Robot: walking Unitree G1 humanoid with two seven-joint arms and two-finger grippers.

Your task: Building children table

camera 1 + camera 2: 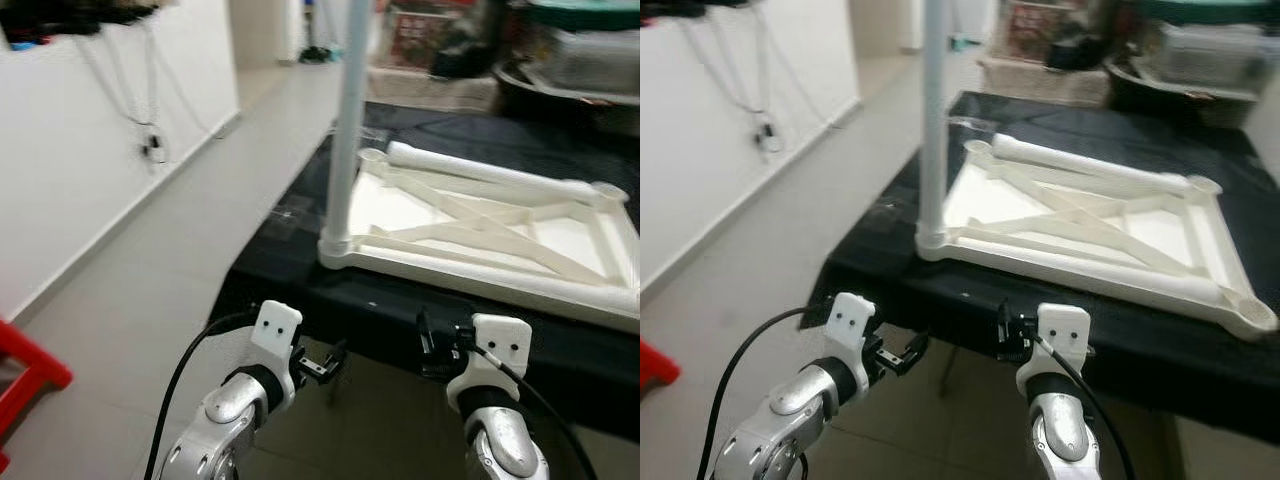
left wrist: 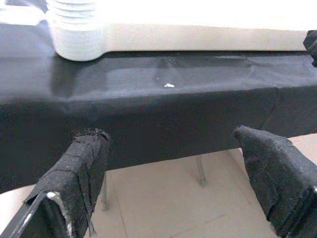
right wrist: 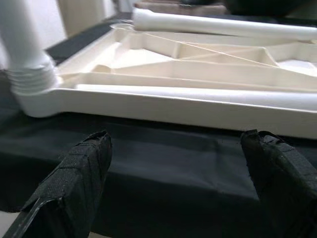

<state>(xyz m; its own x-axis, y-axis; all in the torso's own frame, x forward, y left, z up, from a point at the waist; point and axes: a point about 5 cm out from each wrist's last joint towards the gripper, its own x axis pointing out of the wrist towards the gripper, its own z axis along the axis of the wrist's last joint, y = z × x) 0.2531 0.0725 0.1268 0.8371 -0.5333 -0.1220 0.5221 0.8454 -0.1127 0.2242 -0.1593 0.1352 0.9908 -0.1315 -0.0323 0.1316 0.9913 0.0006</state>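
In your head views, the white tabletop [image 1: 480, 225] lies upside down on the black-draped table [image 1: 300, 260], one leg [image 1: 345, 120] upright in its near corner; your left wrist view has the left gripper [image 2: 173, 183] wide open, empty, below the table edge; your right wrist view has the right gripper [image 3: 176, 183] likewise, facing the tabletop.
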